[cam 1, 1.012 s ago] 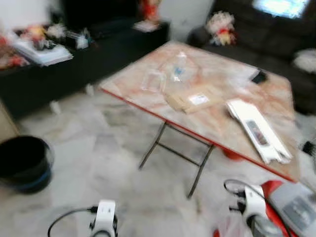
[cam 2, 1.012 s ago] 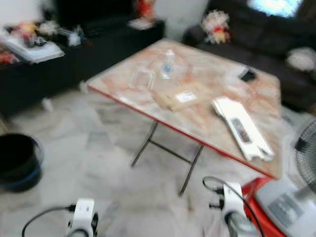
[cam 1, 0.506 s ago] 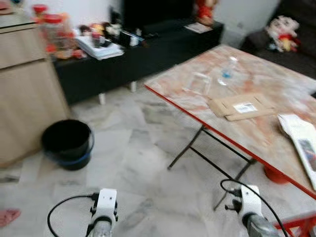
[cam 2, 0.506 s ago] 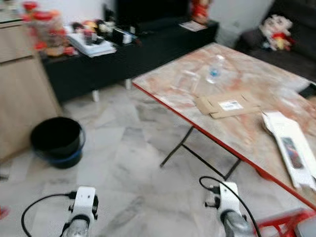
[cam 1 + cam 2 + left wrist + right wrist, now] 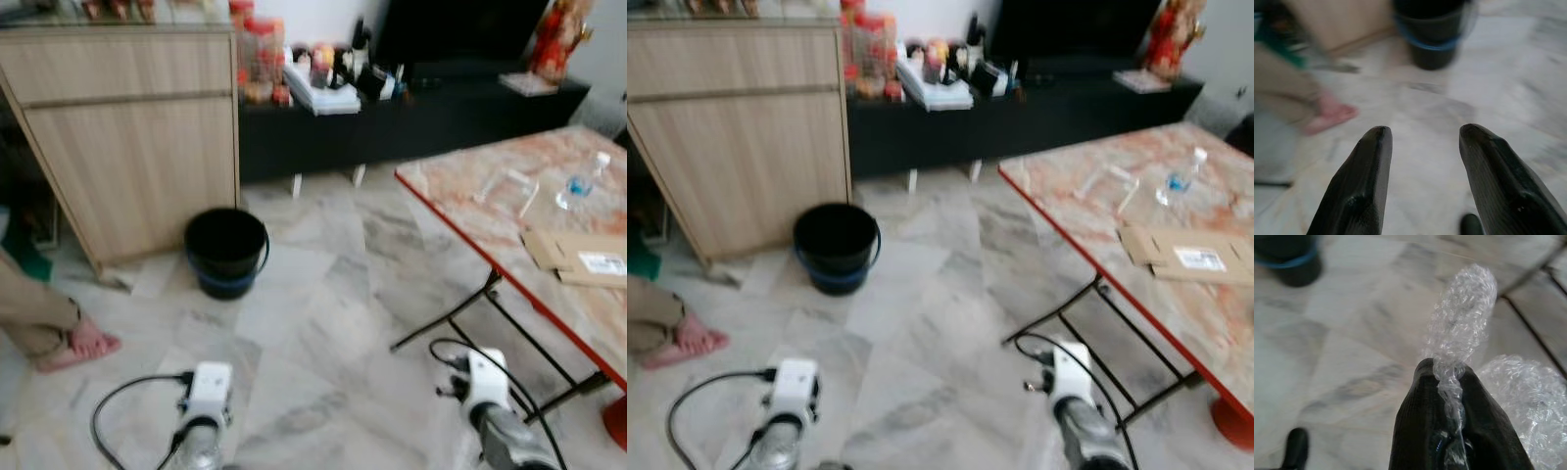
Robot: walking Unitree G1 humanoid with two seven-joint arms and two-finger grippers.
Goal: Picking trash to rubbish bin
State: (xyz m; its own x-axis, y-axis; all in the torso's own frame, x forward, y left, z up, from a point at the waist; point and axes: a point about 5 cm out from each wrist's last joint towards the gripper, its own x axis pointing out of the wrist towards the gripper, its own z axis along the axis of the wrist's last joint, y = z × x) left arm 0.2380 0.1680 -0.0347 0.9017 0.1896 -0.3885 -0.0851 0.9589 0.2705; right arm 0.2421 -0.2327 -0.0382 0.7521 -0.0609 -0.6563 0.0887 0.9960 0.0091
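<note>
Person (image 5: 44, 318) mostly out of frame

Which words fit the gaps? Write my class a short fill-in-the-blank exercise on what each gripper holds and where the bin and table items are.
1. The right gripper is shut on a piece of ____ wrap.
2. The left gripper is open and holds ____.
3. The black bin stands on the floor beside the ____ cabinet.
4. On the table, the plastic bottle has a ____ label.

Missing words: bubble; nothing; wooden; blue
</note>
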